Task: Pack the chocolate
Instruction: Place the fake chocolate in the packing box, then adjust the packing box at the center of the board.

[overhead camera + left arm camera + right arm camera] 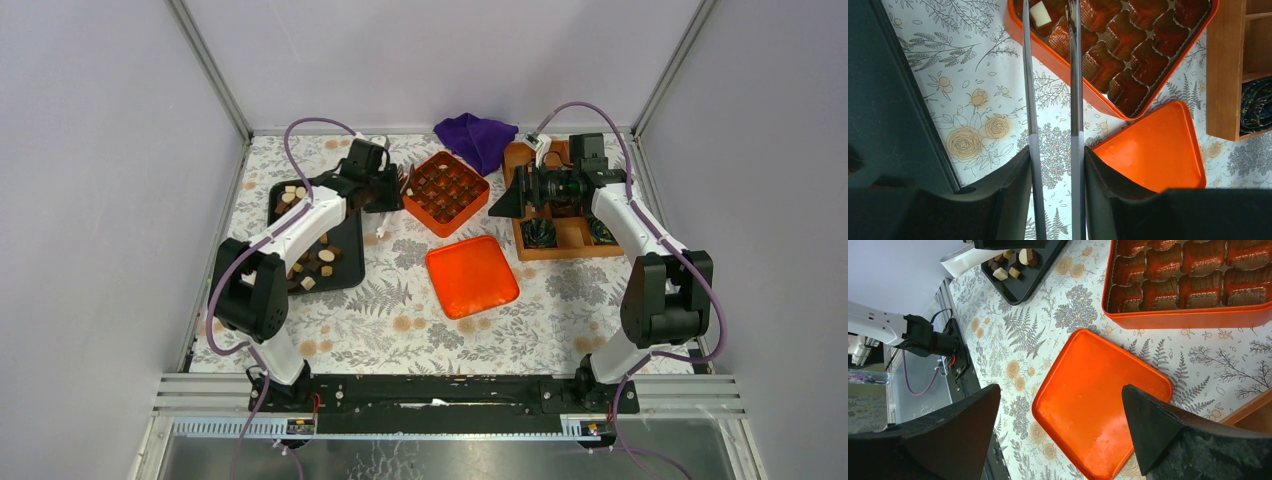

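Loose chocolate pieces (pixel 318 262), dark, light brown and cream, lie on a black tray (pixel 345 225) at the left; the right wrist view shows some of the pieces (pixel 1010 265) too. The orange box (pixel 462 215) holds brown crinkled cups. One cream chocolate (pixel 1040 13) sits in a corner cup of the box (pixel 1058 65). My left gripper (pixel 1049 6) holds metal tongs, their arms either side of that piece, open, with a gap on the right. In the top view the left gripper (pixel 400 190) is at the box's left corner. My right gripper (pixel 1061 390) hangs wide open and empty at the left edge of the wooden box.
The orange lid (pixel 471 275) lies flat in front of the box. A wooden compartment box (pixel 560 235) stands at the right under my right gripper (pixel 505 200). A purple cloth (pixel 478 138) lies at the back. Grey walls close in three sides.
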Motion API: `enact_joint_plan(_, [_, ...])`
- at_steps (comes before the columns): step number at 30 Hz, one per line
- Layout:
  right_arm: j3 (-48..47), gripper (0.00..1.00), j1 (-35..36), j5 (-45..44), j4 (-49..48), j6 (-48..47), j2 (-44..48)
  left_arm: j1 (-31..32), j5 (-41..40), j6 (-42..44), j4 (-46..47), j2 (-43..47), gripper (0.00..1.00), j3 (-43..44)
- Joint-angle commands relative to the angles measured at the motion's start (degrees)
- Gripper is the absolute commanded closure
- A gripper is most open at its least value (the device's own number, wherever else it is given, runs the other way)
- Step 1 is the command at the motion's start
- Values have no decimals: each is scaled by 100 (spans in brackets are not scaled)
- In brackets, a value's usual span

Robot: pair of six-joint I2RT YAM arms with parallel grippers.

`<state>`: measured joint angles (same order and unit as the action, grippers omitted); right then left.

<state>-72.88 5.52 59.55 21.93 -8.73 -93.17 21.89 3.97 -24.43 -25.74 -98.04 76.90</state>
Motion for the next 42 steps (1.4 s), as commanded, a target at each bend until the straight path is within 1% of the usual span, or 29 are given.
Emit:
enact_joint_plan(1, [-65, 0, 18, 101, -86, -68, 26, 34, -173, 125, 134, 410, 57, 215])
enact_joint_plan(11, [-56, 0, 19, 87, -87, -76, 26, 35, -356, 255, 86, 1330, 58, -236])
enact_joint_plan(15, [-156, 0, 19, -58, 60, -258, -32, 31, -345, 252, 91, 1697, 58, -486])
enact_joint_plan(19, [-636, 0, 100, -329, 558, -678, -399, 32, -275, 262, 192, 2150, 58, -853])
enact_joint_plan(22, [-1230, 0, 375, -954, 943, -1280, -781, 25, -334, 288, 254, 2503, 58, -1140])
enact_joint_plan(24, [-1310, 0, 500, -1324, 604, -1610, -949, 17, -370, 298, 312, 2706, 58, -1313])
enact_joint_plan(27, [-1450, 0, 554, -1453, -111, -1976, -1239, 5, -493, 299, 360, 2943, 58, -1492])
enact_joint_plan(30, [-2132, 0, 659, -1759, -73, -2188, -1860, -5, -600, 261, 383, 3066, 58, -1597])
enact_joint_plan(32, [-2682, 4, 774, -2206, 156, -2233, -2323, -3, -631, 239, 406, 3135, 59, -1676])
enact_joint_plan(33, [-2937, 8, 826, -2382, 220, -2234, -2525, -5, -646, 237, 405, 3161, 58, -1704])
enact_joint_plan(36, [-3609, 31, 909, -2769, 372, -2121, -3085, -6, -666, 233, 410, 3193, 58, -1768])
enact_joint_plan(38, [-3974, 39, 929, -2877, 494, -2101, -3397, -1, -676, 228, 411, 3203, 58, -1795])
enact_joint_plan(39, [-4118, 41, 933, -2907, 565, -2096, -3537, -4, -681, 228, 409, 3210, 58, -1802])
enact_joint_plan(42, [-4477, 43, 942, -2969, 671, -2085, -3875, -10, -711, 241, 415, 3205, 58, -1814])
